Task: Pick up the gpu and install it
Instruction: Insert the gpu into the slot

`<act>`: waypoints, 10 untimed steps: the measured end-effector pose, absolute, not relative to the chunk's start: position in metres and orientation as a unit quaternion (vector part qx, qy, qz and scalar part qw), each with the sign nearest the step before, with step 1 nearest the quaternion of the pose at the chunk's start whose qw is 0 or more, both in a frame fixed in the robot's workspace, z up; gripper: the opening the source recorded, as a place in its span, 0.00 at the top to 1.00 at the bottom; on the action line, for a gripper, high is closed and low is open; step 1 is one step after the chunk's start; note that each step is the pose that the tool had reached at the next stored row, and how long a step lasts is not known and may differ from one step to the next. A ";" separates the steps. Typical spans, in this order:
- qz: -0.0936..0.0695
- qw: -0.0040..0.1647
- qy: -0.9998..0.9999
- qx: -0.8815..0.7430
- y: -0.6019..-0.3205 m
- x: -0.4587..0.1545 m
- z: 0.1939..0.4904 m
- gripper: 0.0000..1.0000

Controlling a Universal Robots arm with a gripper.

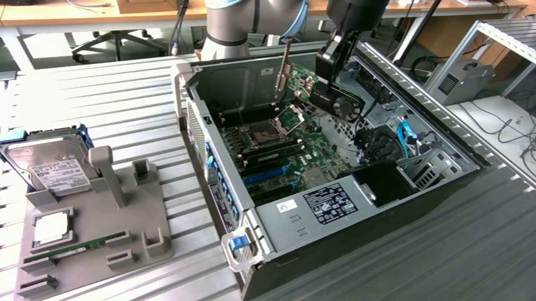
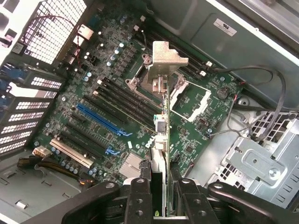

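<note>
1 claw [image 2: 162, 193] mostly closed, snug around the gpu [image 2: 161, 126]

The arm [image 1: 230, 25] reaches in from the far side, wrist turned downward. Its gripper [image 1: 333, 66] hangs near vertical, fingers [image 2: 140, 196] clamped on the gpu [image 1: 339, 97].
</note>
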State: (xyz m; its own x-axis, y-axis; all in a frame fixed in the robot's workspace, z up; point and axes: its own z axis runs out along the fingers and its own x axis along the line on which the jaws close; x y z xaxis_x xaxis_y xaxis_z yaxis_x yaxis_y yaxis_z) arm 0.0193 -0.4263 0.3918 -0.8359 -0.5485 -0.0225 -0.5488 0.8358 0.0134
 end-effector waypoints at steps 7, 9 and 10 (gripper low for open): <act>0.010 0.009 0.956 -0.294 -0.426 0.019 0.392 0.74; 0.010 0.009 0.955 -0.297 -0.426 0.019 0.392 0.74; 0.010 0.009 0.955 -0.298 -0.426 0.019 0.392 0.74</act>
State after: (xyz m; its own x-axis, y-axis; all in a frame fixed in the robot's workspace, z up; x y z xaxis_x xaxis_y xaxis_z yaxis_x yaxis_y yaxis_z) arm 0.0193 -0.4263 0.3918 -0.8227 -0.5681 -0.0225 -0.5684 0.8226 0.0134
